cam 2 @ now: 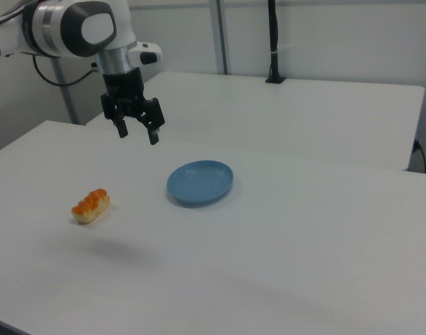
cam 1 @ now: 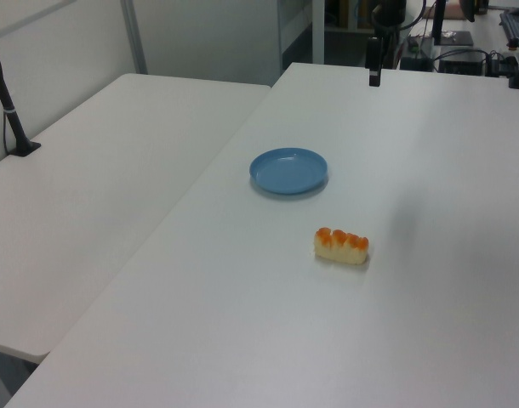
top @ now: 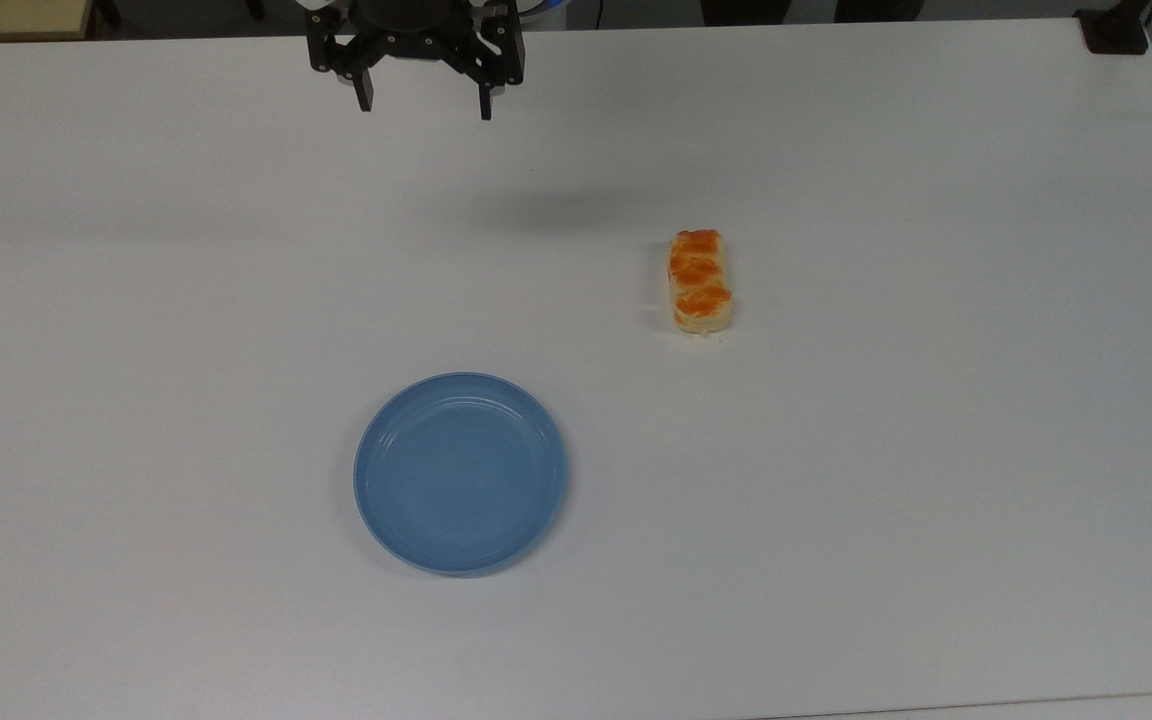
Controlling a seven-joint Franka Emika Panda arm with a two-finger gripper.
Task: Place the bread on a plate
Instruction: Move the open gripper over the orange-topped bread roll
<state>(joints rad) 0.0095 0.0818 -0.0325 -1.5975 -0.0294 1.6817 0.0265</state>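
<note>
The small oblong pale-yellow bread loaf with its glossy orange-brown segmented top (top: 701, 282) lies flat on the white desk (top: 936, 500), well apart from the round blue plastic plate with a shallow raised rim (top: 460, 473); in the top view it sits up and to the right of the plate. The plate carries nothing. The black two-finger gripper (top: 426, 108) hangs high above the desk, well apart from the plate and the loaf alike, its fingers spread and holding nothing.

The task looks barely begun, so most of the risk lies ahead. The loaf is narrow and its top looks slick and rounded; if the fingers close across its length rather than its short width, or catch only the humped crust, it will likely squirt out or tip. Coming down off-centre would nudge the loaf along the smooth desk instead of straddling it. The plate looks light, so a low carry could clip its rim and slide it. Letting go from too high might let the loaf bounce or roll off the shallow rim.
</note>
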